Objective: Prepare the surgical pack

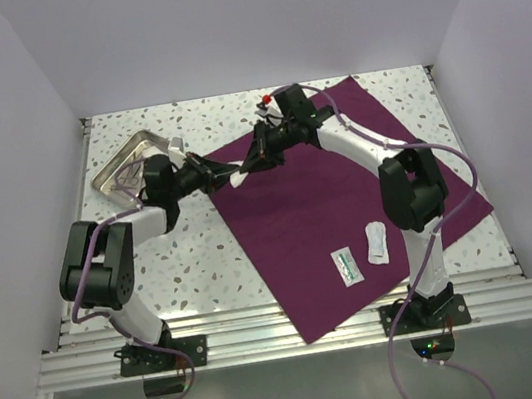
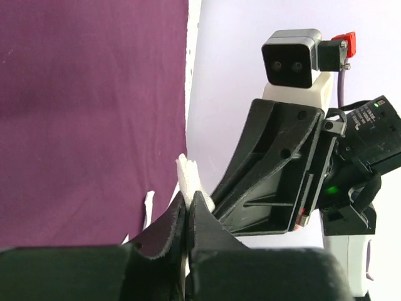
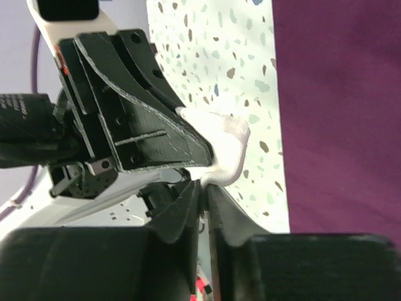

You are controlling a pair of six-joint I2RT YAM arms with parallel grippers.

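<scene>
The surgical pack cloth (image 1: 327, 200) lies spread flat as a wide purple sheet, also seen in the left wrist view (image 2: 81, 113) and right wrist view (image 3: 338, 113). Both grippers meet above its upper left edge. My left gripper (image 1: 231, 177) (image 2: 189, 195) is shut on one end of a small white gauze piece (image 1: 240, 177) (image 2: 188, 174). My right gripper (image 1: 250, 169) (image 3: 203, 185) is shut on the other end of the gauze (image 3: 229, 144). The gauze hangs between the two pairs of jaws, off the table.
A metal tray (image 1: 116, 160) stands at the back left. A green-and-white packet (image 1: 348, 267) and a white packet (image 1: 376, 243) lie on the cloth's near right part. The speckled tabletop (image 1: 205, 260) shows left of the cloth.
</scene>
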